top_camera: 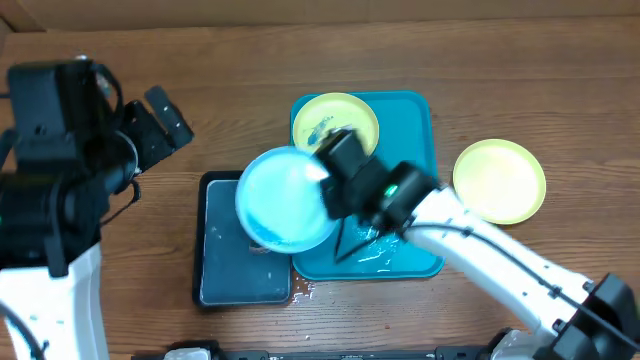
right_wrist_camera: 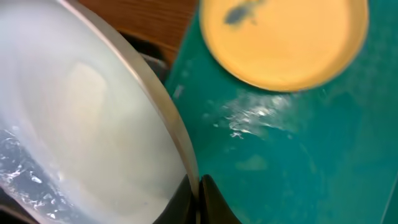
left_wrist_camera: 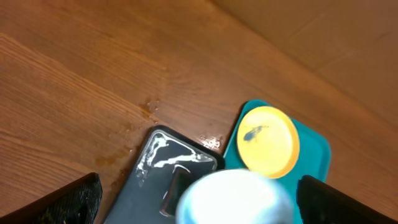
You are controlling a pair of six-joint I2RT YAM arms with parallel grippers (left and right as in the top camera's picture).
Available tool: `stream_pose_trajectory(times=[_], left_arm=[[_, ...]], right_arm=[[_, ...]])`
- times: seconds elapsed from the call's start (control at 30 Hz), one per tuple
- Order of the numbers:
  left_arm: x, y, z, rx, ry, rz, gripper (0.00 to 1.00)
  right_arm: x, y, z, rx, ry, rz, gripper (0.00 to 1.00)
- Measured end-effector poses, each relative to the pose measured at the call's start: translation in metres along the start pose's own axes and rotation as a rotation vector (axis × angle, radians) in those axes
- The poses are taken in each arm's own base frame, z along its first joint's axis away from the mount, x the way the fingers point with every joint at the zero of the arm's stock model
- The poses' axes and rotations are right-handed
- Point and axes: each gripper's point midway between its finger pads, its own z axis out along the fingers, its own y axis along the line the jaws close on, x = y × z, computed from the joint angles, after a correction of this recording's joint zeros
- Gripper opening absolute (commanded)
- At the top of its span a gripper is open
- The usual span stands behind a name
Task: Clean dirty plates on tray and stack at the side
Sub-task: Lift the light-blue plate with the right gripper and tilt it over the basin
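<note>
My right gripper (top_camera: 330,180) is shut on the rim of the pale blue plate (top_camera: 285,198) and holds it raised over the black tray and the turquoise tray's left edge. In the right wrist view the fingers (right_wrist_camera: 198,196) pinch the plate's rim (right_wrist_camera: 93,118), with water on its lower left. A yellow-green plate with a dark blue smear (top_camera: 335,122) lies at the far end of the turquoise tray (top_camera: 415,150). Another yellow-green plate (top_camera: 499,180) lies on the wood tabletop to the right. My left gripper (left_wrist_camera: 199,205) is open and empty, high above the table's left.
A black rectangular tray (top_camera: 240,245) holding water sits left of the turquoise tray, with a dark object in it (left_wrist_camera: 176,186). Water is pooled on the turquoise tray's near end (top_camera: 375,250). Drops lie on the wood (left_wrist_camera: 149,109). A cardboard wall (top_camera: 320,10) runs along the back.
</note>
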Motion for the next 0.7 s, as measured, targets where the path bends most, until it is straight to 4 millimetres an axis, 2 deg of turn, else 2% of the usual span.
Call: stream_pose_trajectory(times=[0.1,0.2,0.47,0.7], left_arm=[[0.001,0.0,-0.003,0.003,-0.004,0.0,1.0],[0.002,0.001,0.001,-0.006,0.011,0.0,1.0],[0.005,0.003,0.006,-0.021,0.035,0.001,1.0],[0.005,0.002,0.01,-0.025,0.043,0.001,1.0]], right_arm=[[-0.005,0.035,-0.009,0.022,-0.115,-0.097,0.04],[-0.011,0.054,-0.019,0.065,-0.215,-0.147,0.04],[-0.016,0.059,-0.044,0.25,-0.381,-0.225,0.04],[-0.017,0.065,-0.059,0.325,-0.452,-0.294,0.04]])
